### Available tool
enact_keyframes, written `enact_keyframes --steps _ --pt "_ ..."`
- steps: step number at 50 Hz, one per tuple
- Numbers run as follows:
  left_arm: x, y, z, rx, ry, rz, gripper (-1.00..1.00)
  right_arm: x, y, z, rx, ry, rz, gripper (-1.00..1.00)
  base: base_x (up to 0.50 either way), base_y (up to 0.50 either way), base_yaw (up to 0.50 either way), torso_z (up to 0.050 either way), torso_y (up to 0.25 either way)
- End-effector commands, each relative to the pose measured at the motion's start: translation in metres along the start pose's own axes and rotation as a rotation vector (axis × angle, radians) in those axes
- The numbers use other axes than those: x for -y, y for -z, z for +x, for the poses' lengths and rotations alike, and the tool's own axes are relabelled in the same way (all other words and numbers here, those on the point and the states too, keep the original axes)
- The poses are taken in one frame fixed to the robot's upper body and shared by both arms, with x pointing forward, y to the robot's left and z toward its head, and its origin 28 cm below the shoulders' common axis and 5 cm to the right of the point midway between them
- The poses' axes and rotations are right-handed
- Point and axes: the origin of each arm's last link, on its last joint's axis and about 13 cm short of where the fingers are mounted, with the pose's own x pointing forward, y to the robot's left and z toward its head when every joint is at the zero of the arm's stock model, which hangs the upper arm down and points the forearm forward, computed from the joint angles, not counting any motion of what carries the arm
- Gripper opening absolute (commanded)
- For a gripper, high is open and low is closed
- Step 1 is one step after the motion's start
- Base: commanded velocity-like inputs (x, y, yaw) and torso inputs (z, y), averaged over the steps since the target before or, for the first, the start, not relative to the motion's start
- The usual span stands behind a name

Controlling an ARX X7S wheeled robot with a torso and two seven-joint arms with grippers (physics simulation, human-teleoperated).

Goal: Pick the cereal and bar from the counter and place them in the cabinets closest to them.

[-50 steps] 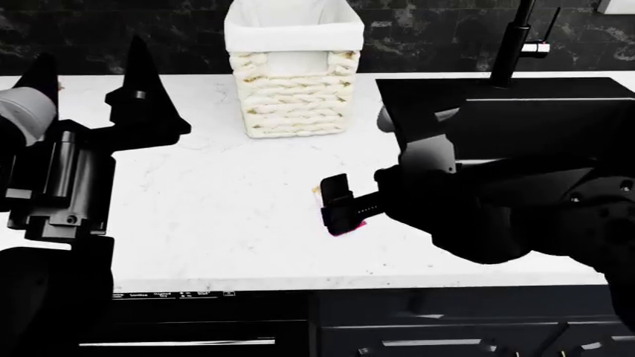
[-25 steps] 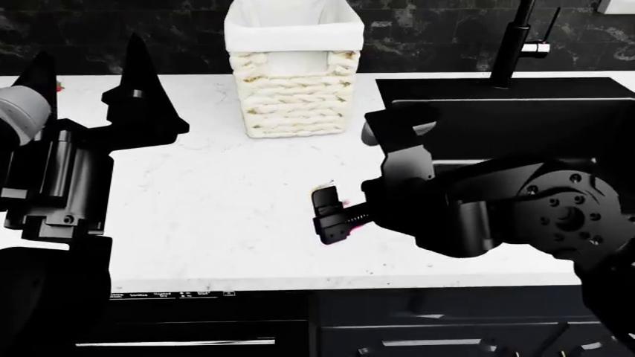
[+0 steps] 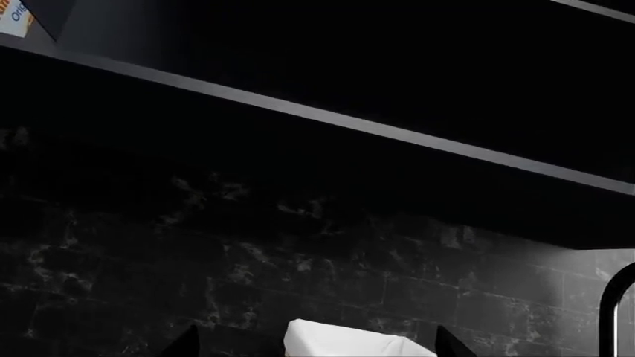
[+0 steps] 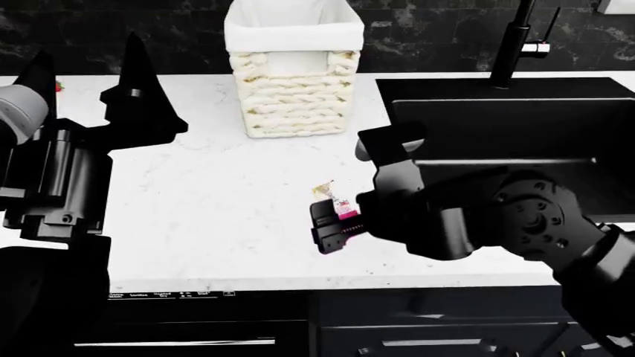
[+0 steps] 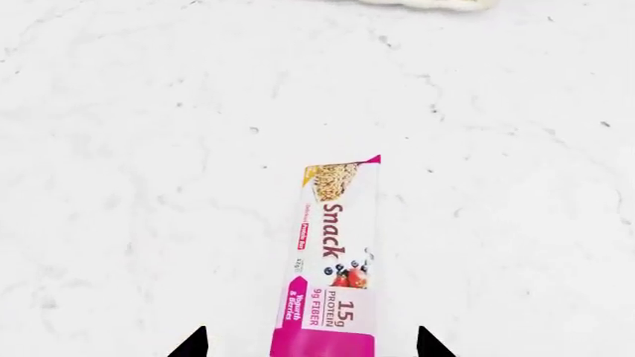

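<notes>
Right hand (image 4: 332, 223) shifted left | bar (image 5: 332, 279): cream-to-magenta, "Snack"

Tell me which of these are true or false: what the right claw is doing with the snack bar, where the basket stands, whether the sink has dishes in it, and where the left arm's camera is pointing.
1. The right gripper is at the snack bar, which reaches in between its fingertips. True.
2. The woven basket sits in the sink. False: it stands on the counter, beside the sink.
3. The sink holds dishes. False: none show in it.
4. The left wrist view shows dark wall tiles under a cabinet. True.
5. The bar's cream end points toward the gripper. False: the pink end does.
</notes>
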Motion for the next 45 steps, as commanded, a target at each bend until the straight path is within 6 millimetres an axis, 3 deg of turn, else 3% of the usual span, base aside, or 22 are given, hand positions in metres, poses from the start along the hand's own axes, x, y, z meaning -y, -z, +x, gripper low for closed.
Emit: enact_keyframes --steps 1,19,45 --pt "0.000 0.001 0.000 -0.003 0.000 0.000 1.00 0.005 0.005 0.010 -0.023 0.004 0.017 1.00 0.00 0.00 0.00 0.000 0.000" --pt "0.000 -0.002 -0.001 0.004 0.001 -0.002 1.00 0.005 0.004 0.022 -0.049 -0.014 0.018 1.00 0.00 0.00 0.00 0.000 0.000" --pt "-0.001 -0.003 -0.001 0.007 0.001 -0.002 1.00 0.008 0.027 0.043 -0.118 -0.035 0.045 1.00 0.00 0.00 0.00 0.000 0.000"
